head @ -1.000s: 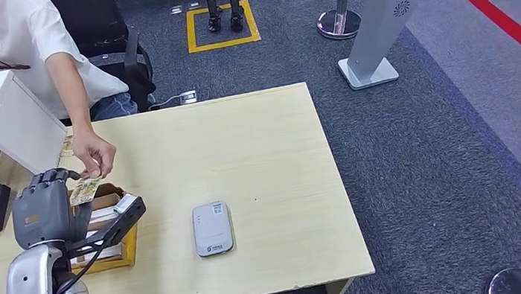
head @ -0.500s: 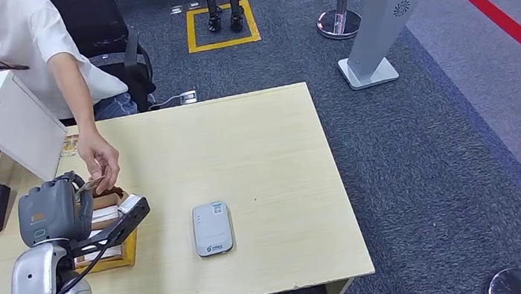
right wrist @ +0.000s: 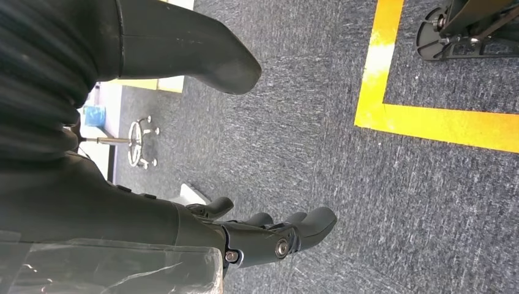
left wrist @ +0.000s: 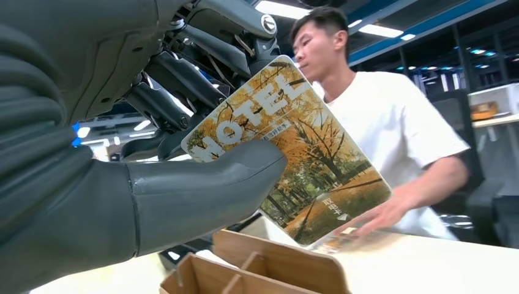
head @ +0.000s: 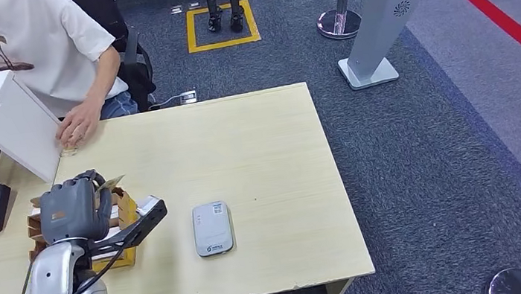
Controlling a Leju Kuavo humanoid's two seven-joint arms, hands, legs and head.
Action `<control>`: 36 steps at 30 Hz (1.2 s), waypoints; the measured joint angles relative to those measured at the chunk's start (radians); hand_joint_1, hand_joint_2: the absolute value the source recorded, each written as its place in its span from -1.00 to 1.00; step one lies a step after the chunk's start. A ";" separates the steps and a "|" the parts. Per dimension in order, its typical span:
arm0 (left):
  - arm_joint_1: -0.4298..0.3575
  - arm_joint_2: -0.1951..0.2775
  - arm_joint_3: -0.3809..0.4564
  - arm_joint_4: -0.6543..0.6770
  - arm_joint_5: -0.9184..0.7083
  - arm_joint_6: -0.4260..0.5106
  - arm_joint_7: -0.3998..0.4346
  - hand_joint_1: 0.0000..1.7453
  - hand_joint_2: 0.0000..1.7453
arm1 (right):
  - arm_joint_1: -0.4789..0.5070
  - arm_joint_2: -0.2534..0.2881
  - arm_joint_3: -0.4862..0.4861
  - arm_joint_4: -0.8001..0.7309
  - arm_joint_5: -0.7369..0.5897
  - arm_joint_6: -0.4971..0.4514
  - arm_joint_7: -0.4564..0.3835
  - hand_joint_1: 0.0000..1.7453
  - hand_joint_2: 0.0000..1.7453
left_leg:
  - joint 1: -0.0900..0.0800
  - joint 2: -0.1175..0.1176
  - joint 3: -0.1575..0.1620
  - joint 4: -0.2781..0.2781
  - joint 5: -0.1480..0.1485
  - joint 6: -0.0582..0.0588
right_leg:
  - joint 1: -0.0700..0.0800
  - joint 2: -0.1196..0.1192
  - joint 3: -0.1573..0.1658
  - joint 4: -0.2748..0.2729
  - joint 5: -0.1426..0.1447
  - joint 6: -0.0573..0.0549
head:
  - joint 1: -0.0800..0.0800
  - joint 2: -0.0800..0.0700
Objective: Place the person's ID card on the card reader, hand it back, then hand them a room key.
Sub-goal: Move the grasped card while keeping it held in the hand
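On a pale wood-grain desk [head: 257, 140] over grey carpet [head: 438, 155], the left hand [head: 74, 207] pinches a glossy card [left wrist: 294, 153]; the right hand [right wrist: 269, 236] hangs empty, fingers apart.

The head view is bright and evenly lit from overhead, sharp across the table [head: 244, 156] and carpet [head: 431, 156], with only soft, short shadows beside the reader [head: 213, 228]. Straight lines bow slightly toward the edges. In the left wrist view, ceiling strip lights [left wrist: 379, 29] glare white; the left hand [left wrist: 122, 171] close to the lens is dark and soft, while the card [left wrist: 294, 147] is crisp. The right wrist view is dimmer, the right hand [right wrist: 183, 92] nearly black, the carpet texture grainy.
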 joint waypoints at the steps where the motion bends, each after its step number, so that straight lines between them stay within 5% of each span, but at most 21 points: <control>1: 0.000 -0.005 -0.011 0.005 0.000 0.008 -0.001 1.00 1.00 | 0.000 0.000 0.001 0.000 0.003 0.000 0.000 -1.00 1.00 | 0.000 0.000 0.000 0.000 0.000 0.000 | 0.000 0.000 0.000 0.000 0.000 0.000 | 0.000 0.000; 19: 0.044 -0.109 -0.243 0.145 0.000 0.096 0.018 1.00 1.00 | 0.000 0.000 0.004 0.000 0.016 0.002 0.013 -1.00 1.00 | 0.000 0.000 0.000 0.000 0.000 0.000 | 0.000 0.000 0.000 0.000 0.000 0.000 | 0.000 0.000; 36: 0.131 -0.082 -0.264 0.189 0.000 0.125 0.147 1.00 1.00 | 0.001 0.003 0.005 0.000 0.029 -0.002 0.026 -1.00 1.00 | 0.000 0.000 0.000 0.000 0.000 0.000 | 0.000 0.000 0.000 0.000 0.000 0.000 | 0.000 0.000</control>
